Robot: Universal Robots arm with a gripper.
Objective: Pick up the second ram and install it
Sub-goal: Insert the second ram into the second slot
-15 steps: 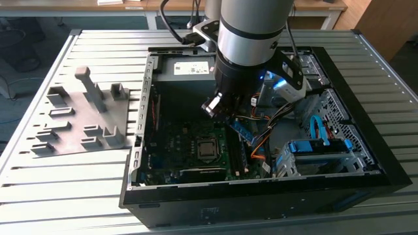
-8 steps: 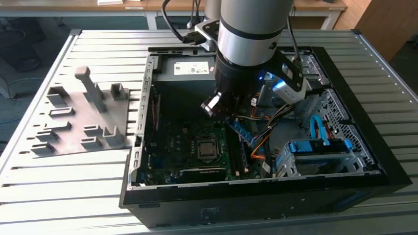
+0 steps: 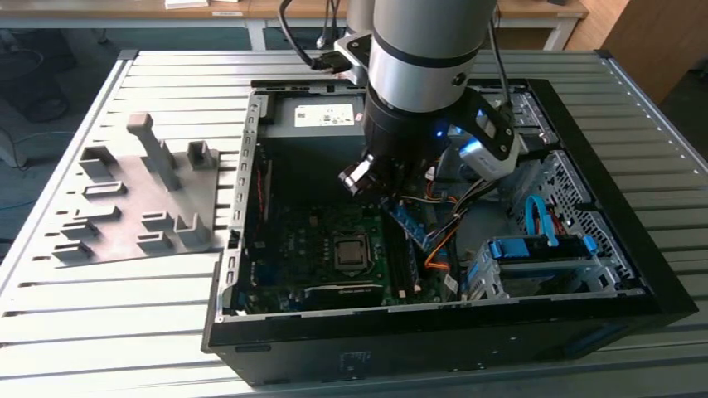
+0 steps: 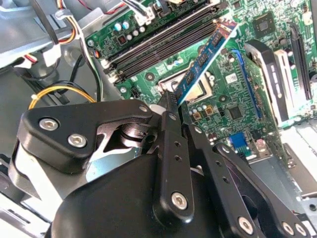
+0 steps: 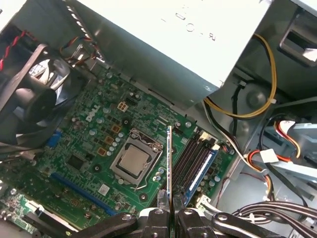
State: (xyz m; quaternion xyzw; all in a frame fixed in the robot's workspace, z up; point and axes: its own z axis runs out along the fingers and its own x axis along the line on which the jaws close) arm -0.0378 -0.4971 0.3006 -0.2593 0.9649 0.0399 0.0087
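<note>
Second wrist view shows you the gripper (image 4: 172, 101) clamped on one end of the second ram (image 4: 204, 53), which hangs over the motherboard (image 4: 247, 67) near the memory slots (image 4: 159, 41).

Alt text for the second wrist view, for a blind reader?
The gripper is shut on one end of the second ram, a blue-green stick reaching out over the green motherboard, its far end near the black memory slots.

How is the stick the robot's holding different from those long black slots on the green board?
The second ram is blue-green with small chips; the memory slots are black. The ram hangs above the motherboard, clamped between the fingers; the slots sit fixed on it. Both are long and narrow.
</note>
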